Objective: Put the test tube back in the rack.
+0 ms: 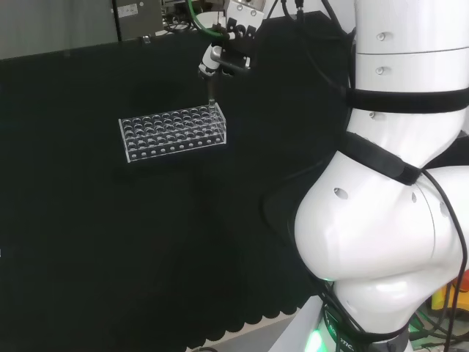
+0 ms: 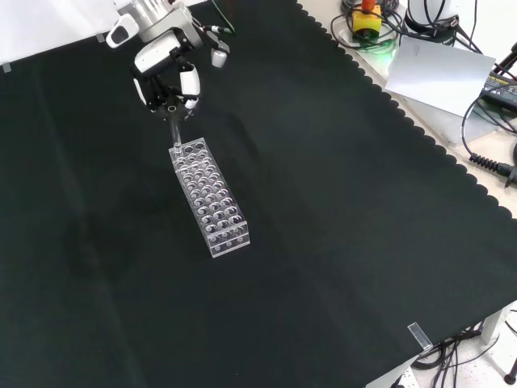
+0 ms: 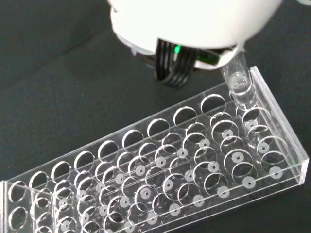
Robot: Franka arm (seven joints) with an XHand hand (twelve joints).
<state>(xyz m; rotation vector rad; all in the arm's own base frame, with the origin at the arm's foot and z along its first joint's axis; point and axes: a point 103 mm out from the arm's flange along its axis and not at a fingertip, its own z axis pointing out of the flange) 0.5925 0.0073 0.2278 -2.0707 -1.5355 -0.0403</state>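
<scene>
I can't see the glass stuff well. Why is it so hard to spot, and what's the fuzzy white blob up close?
Head view: the clear rack shows mostly as pale edges on black cloth. Front view: the test tube under the hand is faint. Wrist view: the blob is the hand, out of focus; the rack's holes look sharp.

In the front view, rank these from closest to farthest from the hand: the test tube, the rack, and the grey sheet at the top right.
From the hand:
1. Test tube, held just below the fingers.
2. Rack, below the hand on the cloth.
3. Grey sheet, far right, off the cloth.
</scene>
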